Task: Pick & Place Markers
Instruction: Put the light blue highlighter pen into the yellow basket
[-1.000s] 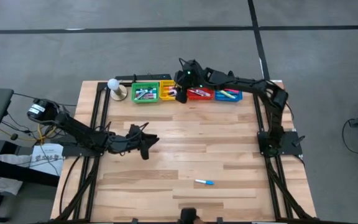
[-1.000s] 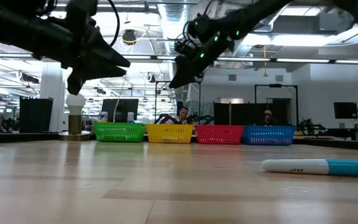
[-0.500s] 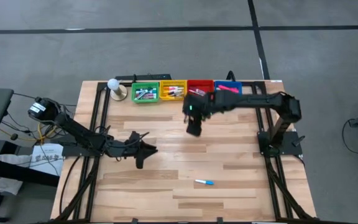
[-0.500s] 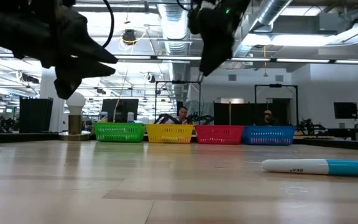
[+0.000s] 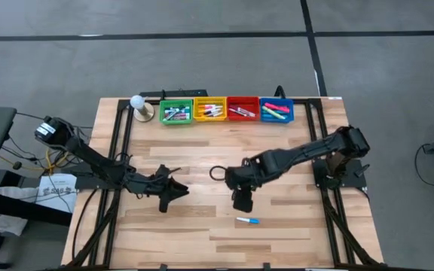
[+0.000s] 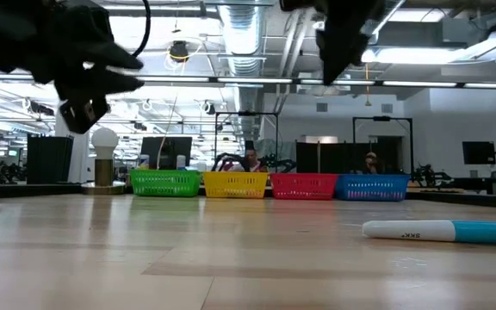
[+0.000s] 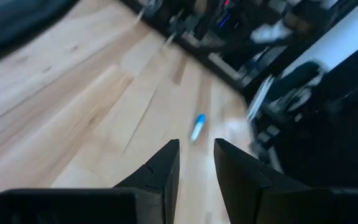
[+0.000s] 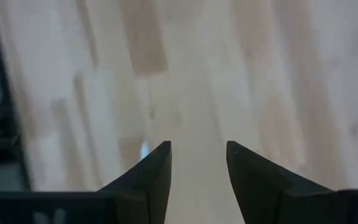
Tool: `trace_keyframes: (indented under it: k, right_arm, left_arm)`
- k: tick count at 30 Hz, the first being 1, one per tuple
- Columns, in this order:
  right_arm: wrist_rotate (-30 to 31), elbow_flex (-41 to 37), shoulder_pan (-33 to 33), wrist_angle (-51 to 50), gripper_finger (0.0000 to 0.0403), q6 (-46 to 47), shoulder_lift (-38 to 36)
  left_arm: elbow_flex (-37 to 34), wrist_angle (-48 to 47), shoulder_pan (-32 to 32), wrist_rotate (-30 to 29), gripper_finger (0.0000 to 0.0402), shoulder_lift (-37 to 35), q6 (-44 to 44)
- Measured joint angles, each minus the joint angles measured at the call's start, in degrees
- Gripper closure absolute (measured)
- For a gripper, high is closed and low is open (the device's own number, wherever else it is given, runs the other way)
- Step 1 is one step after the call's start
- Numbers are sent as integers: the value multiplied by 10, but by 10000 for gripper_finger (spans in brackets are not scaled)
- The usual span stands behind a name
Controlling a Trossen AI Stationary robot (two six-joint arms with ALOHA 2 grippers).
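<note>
So the only loose one left is a short white marker pen with a blue cap point(image 5: 248, 220), lying flat on the pale wooden plank counter point(image 5: 202, 150), well apart from the row of four small plastic bins in green point(image 5: 175, 113), yellow point(image 5: 209, 111), red point(image 5: 242, 111) and blue point(image 5: 276, 111) along the far edge, which already have markers in them. The right arm's dark two-finger claw point(image 5: 240, 202) hangs over the counter just on the bin side of that marker, a touch to its left, so the pen sits a little nearer the front edge than the claw does. Fingers are apart with nothing between them; the right wrist view shows bare wood in the gap. The marker's long axis runs roughly side to side, parallel to the bin row, blue cap toward the right, so I'd guess the fingers want to straddle it across its width. The left arm's claw point(image 5: 166, 197) is way farther off to the marker's left, part open and empty, drifting toward the front edge. Right arm is clearly the nearer one for this grab.
</note>
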Motion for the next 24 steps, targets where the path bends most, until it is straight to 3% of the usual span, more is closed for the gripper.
trace_keyframes:
  k: [5,11,24]
  right_arm:
    - [153,1,13,62,265,68,0]
    - [65,1,29,44,265,76,6]
    - [55,1,104,10,276,89,111]
  left_arm:
    - [0,34,9,0,302,-48,7]
    - [0,36,-5,4,302,-125,75]
    - [-1,35,-38,5,302,-138,75]
